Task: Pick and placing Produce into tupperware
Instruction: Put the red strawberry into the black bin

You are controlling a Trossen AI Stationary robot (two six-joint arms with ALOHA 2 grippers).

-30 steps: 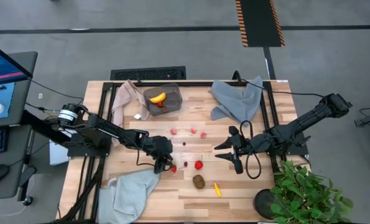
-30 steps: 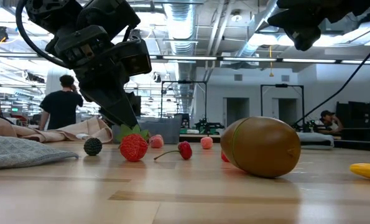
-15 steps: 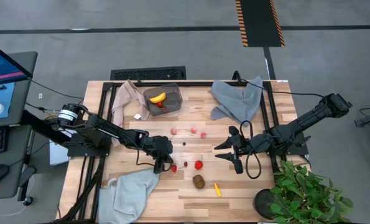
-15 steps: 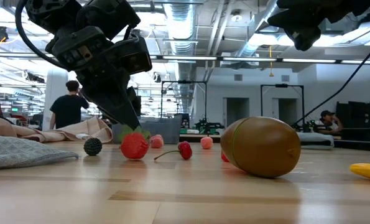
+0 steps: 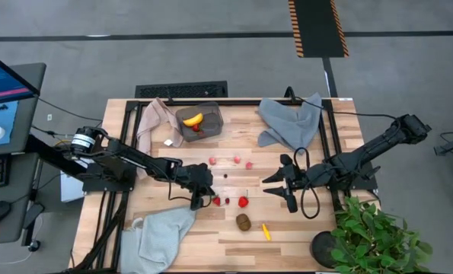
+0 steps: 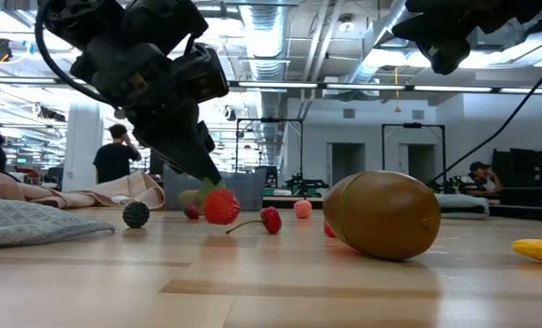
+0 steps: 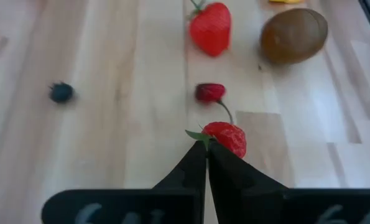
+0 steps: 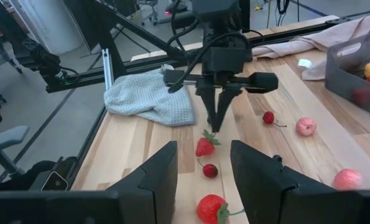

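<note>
My left gripper (image 5: 203, 199) is shut on a small red strawberry (image 7: 227, 138) at the table's middle, toward the near edge. Beyond the strawberry lie a cherry (image 7: 209, 92), a bigger strawberry (image 5: 244, 202), a brown kiwi (image 5: 244, 221), a dark berry (image 7: 61, 92) and a yellow piece (image 5: 266, 231). Pink berries (image 5: 237, 159) rest farther back. The tupperware (image 5: 209, 122) stands at the far left-centre with a banana (image 5: 193, 119) inside. My right gripper (image 5: 275, 189) hovers open right of the middle and touches nothing. My left gripper pinches the strawberry's green leafy cap (image 7: 198, 134) between its two fingertips (image 8: 214, 124). The fingers slant down from above and from the table's left. The strawberry (image 6: 220, 207) hangs tilted below the tips, seemingly just clear of the wood.
A beige-pink cloth (image 5: 154, 122) lies beside the tupperware. Grey-blue cloths lie at the far right (image 5: 291, 122) and the near left (image 5: 161, 232). A potted plant (image 5: 371, 236) stands at the near right corner. People show in the room beyond the table.
My left gripper has moved a little toward the table's right and far edges and slightly up. The small strawberry has gone along at its fingertips, from resting on the wood to hanging tilted below them. My right arm has kept still.
</note>
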